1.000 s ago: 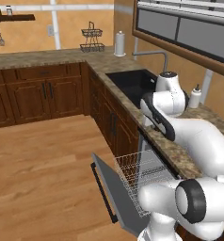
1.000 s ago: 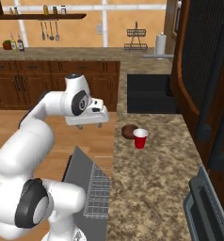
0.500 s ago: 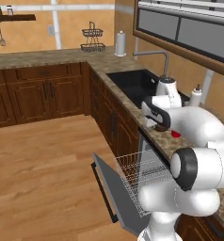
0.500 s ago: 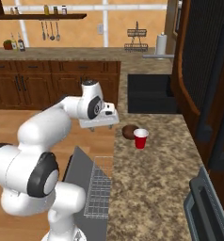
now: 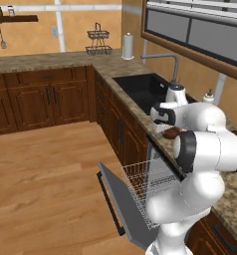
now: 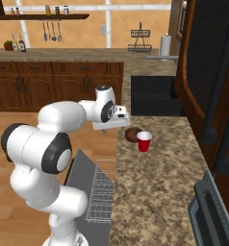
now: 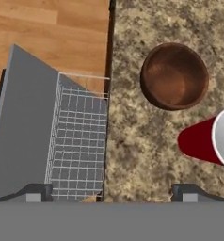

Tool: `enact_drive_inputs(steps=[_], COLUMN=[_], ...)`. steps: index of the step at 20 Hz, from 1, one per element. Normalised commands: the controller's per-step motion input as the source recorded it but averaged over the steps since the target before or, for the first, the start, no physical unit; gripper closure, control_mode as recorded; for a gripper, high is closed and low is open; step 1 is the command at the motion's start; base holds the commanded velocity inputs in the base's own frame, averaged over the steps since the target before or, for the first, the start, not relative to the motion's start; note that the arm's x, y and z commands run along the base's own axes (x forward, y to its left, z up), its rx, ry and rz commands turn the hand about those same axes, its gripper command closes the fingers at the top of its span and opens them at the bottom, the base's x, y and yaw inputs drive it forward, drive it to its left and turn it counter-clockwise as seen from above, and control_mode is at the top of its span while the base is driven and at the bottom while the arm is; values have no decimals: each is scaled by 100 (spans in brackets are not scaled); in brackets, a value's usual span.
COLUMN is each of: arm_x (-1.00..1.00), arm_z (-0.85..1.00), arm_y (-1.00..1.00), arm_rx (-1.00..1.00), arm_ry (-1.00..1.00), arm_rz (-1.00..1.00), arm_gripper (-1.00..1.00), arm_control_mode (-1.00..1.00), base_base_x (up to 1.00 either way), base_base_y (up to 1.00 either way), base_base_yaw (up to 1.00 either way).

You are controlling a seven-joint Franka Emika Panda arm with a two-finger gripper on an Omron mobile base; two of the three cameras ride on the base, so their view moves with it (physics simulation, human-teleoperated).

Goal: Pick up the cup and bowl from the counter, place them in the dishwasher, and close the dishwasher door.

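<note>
The dark reddish-brown bowl sits on the granite counter, and the red cup stands just beside it. Both also show in the right base view, bowl and cup, close to the counter's edge. My gripper is open and empty, hovering above the counter edge a little short of the bowl. From the side the gripper hangs just left of the bowl. The dishwasher door lies dropped open, with the white wire rack pulled out over it. The bowl peeks out beside my arm.
A black sink with a faucet lies beyond the bowl. A grey toaster oven stands on the near counter. A paper towel roll and wire basket occupy the far corner. Wood floor lies left of the open door.
My arm has swung toward the counter, bringing the open gripper closer to the bowl and cup. The bowl, cup and dishwasher door have not moved.
</note>
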Motion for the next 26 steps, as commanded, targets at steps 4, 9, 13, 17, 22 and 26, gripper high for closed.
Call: enact_drive_inputs(steps=[4,9,13,17,22,26], arm_x=[60,57,42,33,34,31], arm_z=[-27,-48,-38,-28,-24,-34], arm_y=[-4,-6,-19,-23,-24,-2], arm_rx=[0,0,0,0,0,0], arm_ry=[0,0,0,0,-3,0], arm_rz=[0,0,0,0,0,0], arm_gripper=[-100,-100,-100,-100,-100,-100], arm_control_mode=[-100,-100,-100,-100,-100,-100], base_base_x=[0,0,0,0,0,0], base_base_y=[0,0,0,0,0,0], base_base_yaw=[0,0,0,0,0,0])
